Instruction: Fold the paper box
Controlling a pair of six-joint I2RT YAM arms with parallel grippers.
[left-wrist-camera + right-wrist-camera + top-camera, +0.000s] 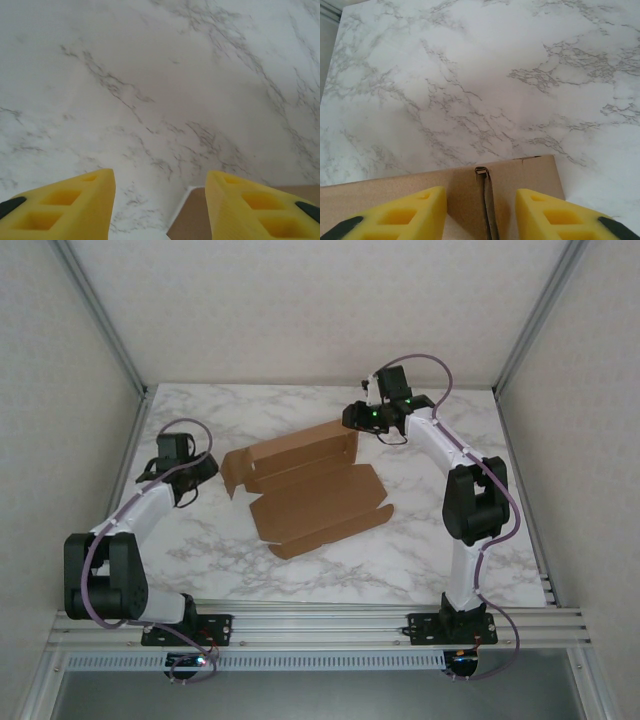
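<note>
The paper box (310,490) is flat brown cardboard in the middle of the marble table, with a folded-up wall along its far side and a flap raised at its left end. My left gripper (185,465) hovers just left of that flap. Its yellow fingers (75,205) stand open over bare marble, with a corner of the paper box (192,220) by the right finger. My right gripper (355,420) is at the box's far right corner. It is open, its fingers (405,215) straddling the doubled wall edge (487,200) without touching it.
The marble table (450,570) is boxed in by white walls and aluminium posts at the back and sides. A metal rail (320,625) with both arm bases runs along the near edge. Bare table lies in front of the box and to its right.
</note>
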